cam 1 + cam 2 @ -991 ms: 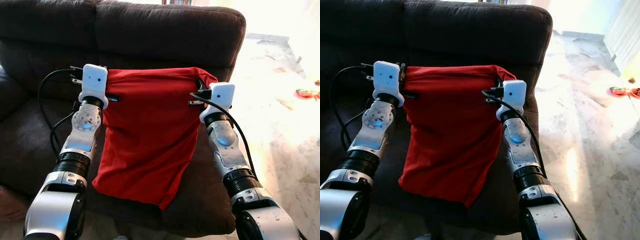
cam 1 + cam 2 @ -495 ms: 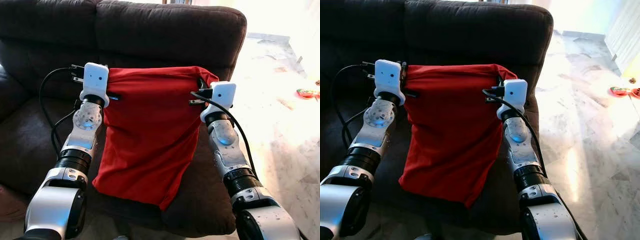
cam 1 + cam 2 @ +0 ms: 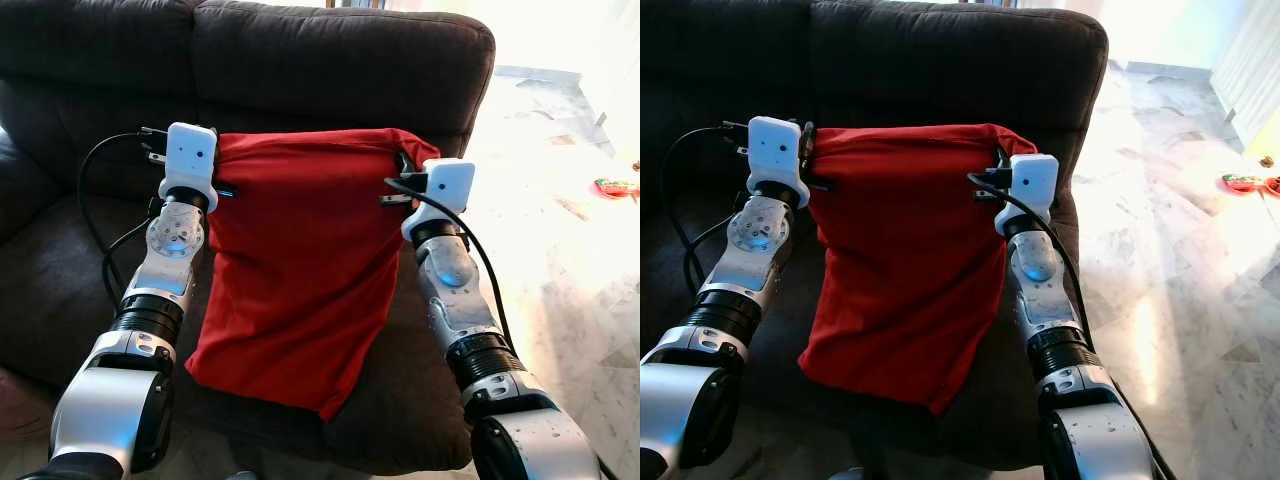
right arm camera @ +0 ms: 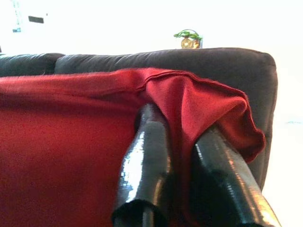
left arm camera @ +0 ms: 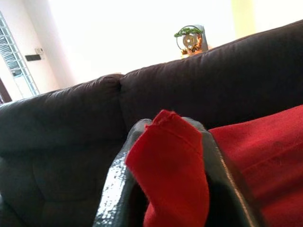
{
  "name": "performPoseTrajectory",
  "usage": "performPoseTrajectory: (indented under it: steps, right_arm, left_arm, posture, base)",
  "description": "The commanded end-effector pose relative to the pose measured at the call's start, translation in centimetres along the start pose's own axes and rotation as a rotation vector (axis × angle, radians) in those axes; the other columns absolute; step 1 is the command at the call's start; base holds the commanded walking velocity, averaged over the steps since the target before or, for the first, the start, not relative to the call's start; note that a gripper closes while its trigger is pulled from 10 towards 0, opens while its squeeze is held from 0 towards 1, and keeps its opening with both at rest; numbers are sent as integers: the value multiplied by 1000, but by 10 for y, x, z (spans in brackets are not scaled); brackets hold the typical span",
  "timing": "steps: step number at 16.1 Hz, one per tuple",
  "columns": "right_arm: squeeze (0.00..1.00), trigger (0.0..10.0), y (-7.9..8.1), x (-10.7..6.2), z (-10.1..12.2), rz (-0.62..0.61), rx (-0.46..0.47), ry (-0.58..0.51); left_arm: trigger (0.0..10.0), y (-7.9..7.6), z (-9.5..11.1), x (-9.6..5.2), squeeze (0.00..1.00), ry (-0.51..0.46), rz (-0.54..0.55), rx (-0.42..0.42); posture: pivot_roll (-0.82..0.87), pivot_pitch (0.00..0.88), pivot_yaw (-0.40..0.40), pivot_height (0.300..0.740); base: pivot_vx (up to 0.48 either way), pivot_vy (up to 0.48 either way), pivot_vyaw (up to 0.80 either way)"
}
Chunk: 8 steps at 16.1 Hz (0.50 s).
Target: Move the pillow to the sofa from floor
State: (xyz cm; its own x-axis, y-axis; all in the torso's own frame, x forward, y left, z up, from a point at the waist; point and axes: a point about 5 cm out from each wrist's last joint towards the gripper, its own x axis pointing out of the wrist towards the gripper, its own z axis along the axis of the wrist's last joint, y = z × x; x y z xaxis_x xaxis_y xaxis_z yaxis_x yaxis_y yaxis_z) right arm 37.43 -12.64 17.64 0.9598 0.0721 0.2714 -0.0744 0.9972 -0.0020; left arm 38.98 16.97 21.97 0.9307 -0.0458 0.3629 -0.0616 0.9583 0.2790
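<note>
A red pillow hangs by its top corners in front of the dark brown sofa, its lower end drooping over the seat cushion. My left gripper is shut on the pillow's top left corner; red cloth bulges between its black fingers. My right gripper is shut on the top right corner, with cloth folded over its fingers. Both wrists are held at about the height of the backrest's lower part.
Pale marble floor lies to the right of the sofa, with a small red and green object on it. The sofa's right edge is just under my right arm. A small ornament stands behind the sofa back.
Both arms have barely moved the pillow. Both grips are unchanged.
</note>
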Motion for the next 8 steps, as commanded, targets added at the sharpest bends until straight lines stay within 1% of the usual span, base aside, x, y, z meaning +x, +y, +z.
performPoseTrajectory:
  steps: [1, 5, 7, 8]
  right_arm:
    - [1000, 10000, -8, 4, 14, -40, 14, -67]
    - [1000, 10000, -8, 4, 14, -37, 22, -65]
    - [1000, 10000, -7, 5, 17, -34, 30, -73]
    - [1000, 10000, -6, 5, 18, -34, 29, -78]
  left_arm:
    - [10000, 2, -3, -1, 1000, 15, 12, 3]
    - [10000, 1, -1, 0, 1000, 9, 0, -1]
    - [10000, 4, 0, 2, 1000, 4, 18, -5]
    - [10000, 8, 0, 3, 1000, 9, 45, 11]
  posture:
    - [86, 56, -49, 740]
    - [89, 59, -49, 740]
    - [90, 60, -49, 740]
    - [89, 59, -48, 740]
  base:
    - [0, 0, 0]
    - [0, 0, 0]
    - [0, 0, 0]
    - [0, 0, 0]
